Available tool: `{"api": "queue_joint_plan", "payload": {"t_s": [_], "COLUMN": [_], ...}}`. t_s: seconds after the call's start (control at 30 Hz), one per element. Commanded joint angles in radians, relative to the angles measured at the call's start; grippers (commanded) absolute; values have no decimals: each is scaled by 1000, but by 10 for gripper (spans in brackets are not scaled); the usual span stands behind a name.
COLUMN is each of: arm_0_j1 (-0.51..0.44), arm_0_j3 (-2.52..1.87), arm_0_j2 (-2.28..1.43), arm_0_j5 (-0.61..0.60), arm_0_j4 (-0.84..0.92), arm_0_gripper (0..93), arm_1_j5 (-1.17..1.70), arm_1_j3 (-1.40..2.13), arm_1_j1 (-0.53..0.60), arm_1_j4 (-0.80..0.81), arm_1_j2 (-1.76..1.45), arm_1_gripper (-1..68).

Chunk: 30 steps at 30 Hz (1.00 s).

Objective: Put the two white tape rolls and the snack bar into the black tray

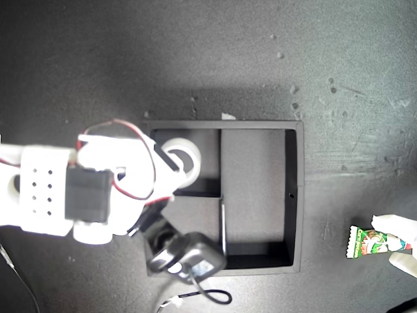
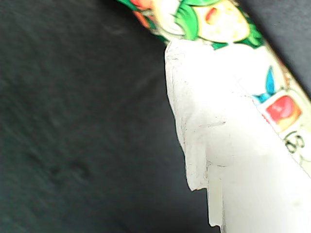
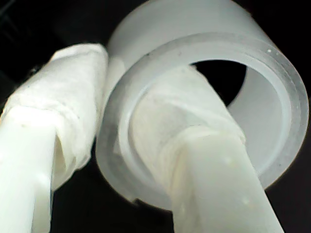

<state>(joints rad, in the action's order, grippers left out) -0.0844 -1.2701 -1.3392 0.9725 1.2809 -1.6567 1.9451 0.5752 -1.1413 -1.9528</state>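
The black tray (image 1: 294, 195) lies in the middle of the exterior view. My second gripper (image 1: 177, 160) reaches over its upper-left small compartment from the exterior view's left, shut on a white tape roll (image 1: 187, 155). In the second wrist view one finger (image 3: 209, 170) is inside the roll (image 3: 272, 73) and the other is outside its wall. The other tape roll is hidden. The green and white snack bar (image 1: 373, 242) lies on the dark mat at the exterior view's right edge. My first gripper (image 1: 399, 242) straddles it, with one white finger (image 2: 228, 145) lying on the packet (image 2: 214, 19).
The second arm's white body (image 1: 52, 189) and its black camera module (image 1: 186, 255) cover the tray's lower-left compartment. A black cable (image 1: 215, 297) loops just below the tray. The tray's long compartment (image 1: 254, 189) shows bare floor. Dark mat surrounds the tray.
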Motion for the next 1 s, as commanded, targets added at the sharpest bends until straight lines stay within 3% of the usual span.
{"api": "queue_joint_plan", "payload": {"t_s": [0.0,0.47,0.77,0.97], "arm_0_j1": [5,26,23,11], "arm_0_j3": [72,72,84,249], "arm_0_j2": [17,61,77,54], "arm_0_j5": [6,15,25,6], "arm_0_j4": [3,25,32,176], "arm_0_gripper": [6,58,87,77], "arm_1_j5": [-120,-365,-417,-449], "arm_1_j3": [44,284,337,420], "arm_1_j1": [21,149,195,215], "arm_1_j4": [43,242,281,365], "arm_1_j2": [-3,-2,-2,-2], "arm_1_gripper": [234,225,231,232]}}
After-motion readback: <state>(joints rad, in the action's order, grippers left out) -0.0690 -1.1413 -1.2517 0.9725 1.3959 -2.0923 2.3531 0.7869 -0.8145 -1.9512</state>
